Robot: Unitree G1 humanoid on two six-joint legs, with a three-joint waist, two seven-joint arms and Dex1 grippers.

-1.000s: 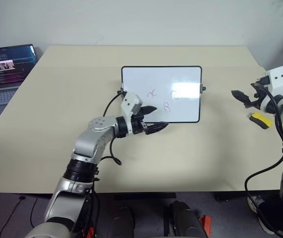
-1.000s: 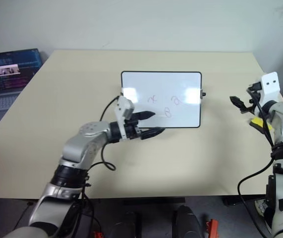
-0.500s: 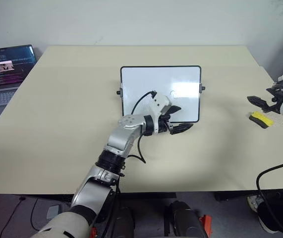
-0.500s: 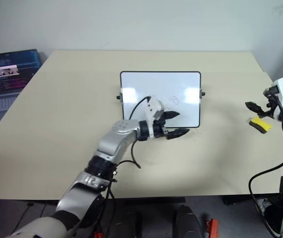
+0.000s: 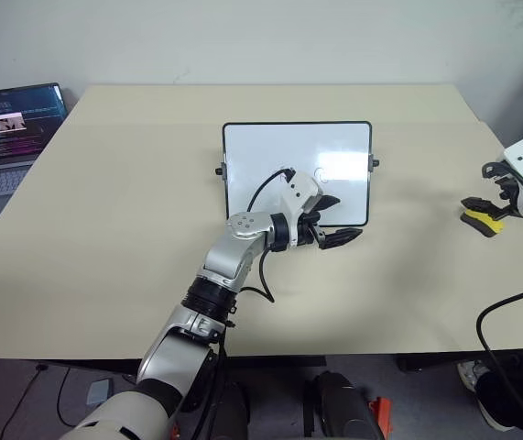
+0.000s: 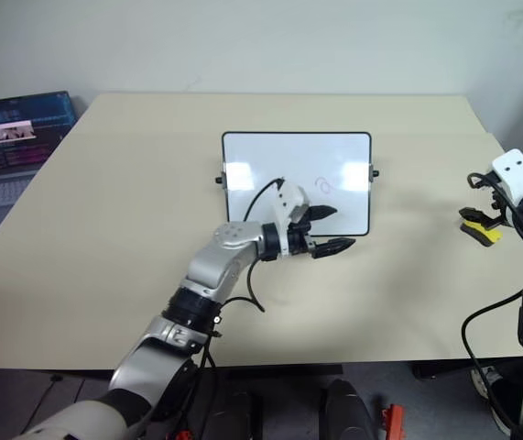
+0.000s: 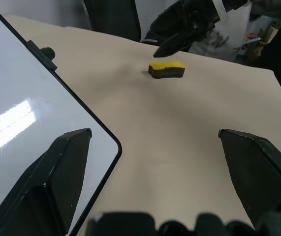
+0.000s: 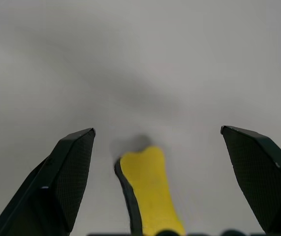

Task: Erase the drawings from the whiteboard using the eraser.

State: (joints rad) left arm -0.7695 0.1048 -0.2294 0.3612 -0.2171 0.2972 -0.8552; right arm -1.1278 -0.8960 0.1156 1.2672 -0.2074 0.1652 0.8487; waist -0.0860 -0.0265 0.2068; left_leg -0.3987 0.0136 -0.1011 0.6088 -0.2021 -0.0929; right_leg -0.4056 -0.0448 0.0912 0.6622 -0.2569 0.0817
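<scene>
The whiteboard (image 5: 270,151) stands in the middle of the table. Of the drawings, a small loop (image 6: 323,187) shows on its right half; my left wrist covers the rest. My left gripper (image 5: 339,220) is open, pointing right over the board's near right corner (image 7: 106,142). The eraser (image 5: 481,218), yellow on a black base, lies on the table far right. My right gripper (image 5: 484,188) hangs open just above it, tilted down. In the right wrist view the eraser (image 8: 150,191) sits between the spread fingers (image 8: 71,172), apart from both.
An open laptop (image 5: 9,128) stands off the table's far left corner. The tan table (image 5: 133,238) reaches a wall at the back. Its right edge runs close behind the eraser.
My left arm swung right along the board's near edge, covering two of the marks, then held still. My right gripper moved right and tipped down over the eraser.
</scene>
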